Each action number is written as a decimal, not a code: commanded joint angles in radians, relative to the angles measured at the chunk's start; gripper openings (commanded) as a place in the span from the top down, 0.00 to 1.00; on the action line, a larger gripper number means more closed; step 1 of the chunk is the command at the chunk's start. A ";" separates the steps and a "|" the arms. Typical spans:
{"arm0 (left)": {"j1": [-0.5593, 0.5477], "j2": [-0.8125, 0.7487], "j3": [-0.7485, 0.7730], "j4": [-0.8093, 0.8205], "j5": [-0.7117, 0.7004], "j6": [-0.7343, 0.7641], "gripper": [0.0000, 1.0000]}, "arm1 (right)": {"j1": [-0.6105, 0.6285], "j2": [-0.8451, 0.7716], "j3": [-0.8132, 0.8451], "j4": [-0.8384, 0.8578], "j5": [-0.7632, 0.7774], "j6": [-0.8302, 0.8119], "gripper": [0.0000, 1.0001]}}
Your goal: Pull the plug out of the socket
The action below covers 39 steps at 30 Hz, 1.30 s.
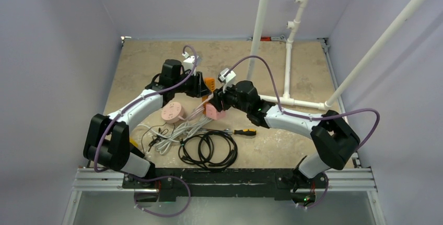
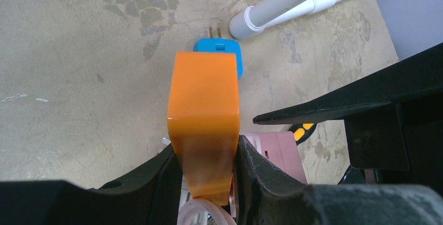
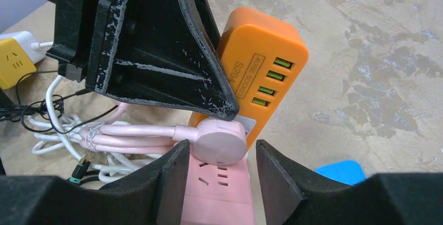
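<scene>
My left gripper (image 2: 206, 158) is shut on the sides of the orange socket (image 2: 203, 99), an upright block with green USB ports (image 3: 264, 73). A round pink plug (image 3: 222, 144) sits in its lower face, and its pink cord runs off to the left. My right gripper (image 3: 222, 153) is open and straddles the plug. Its left finger (image 3: 175, 170) is almost against the plug, while the right finger (image 3: 271, 175) stands clear. In the top view both grippers meet at the socket (image 1: 209, 83) in the middle of the table.
A pink power strip (image 3: 219, 196) lies under the plug and a blue adapter (image 2: 219, 47) behind the socket. A round pink strip (image 1: 172, 112), white cables (image 3: 57, 131), a black cable coil (image 1: 208, 149), a screwdriver (image 1: 243, 131) and a yellow cube socket (image 3: 13, 63) lie nearby. White pipes (image 1: 287, 68) stand at the back right.
</scene>
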 commanded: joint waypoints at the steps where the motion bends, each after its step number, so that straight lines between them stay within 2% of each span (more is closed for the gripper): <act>1: -0.007 -0.019 0.060 0.037 0.092 -0.020 1.00 | 0.021 0.009 0.052 -0.009 0.006 -0.046 0.47; 15: -0.007 -0.018 0.065 0.021 0.080 -0.012 1.00 | 0.046 0.011 0.057 -0.031 -0.021 -0.107 0.41; 19: -0.007 -0.019 0.067 0.020 0.083 -0.012 1.00 | 0.047 0.004 0.053 -0.026 0.023 -0.102 0.42; 28: -0.011 -0.007 0.068 0.020 0.107 -0.012 1.00 | 0.048 0.035 0.063 -0.019 0.055 -0.085 0.54; 33: -0.024 -0.004 0.071 0.015 0.113 -0.003 1.00 | 0.048 0.055 0.076 -0.029 0.068 -0.086 0.57; 39: -0.045 -0.004 0.077 -0.004 0.096 0.017 1.00 | 0.048 0.057 0.081 -0.036 0.130 -0.076 0.73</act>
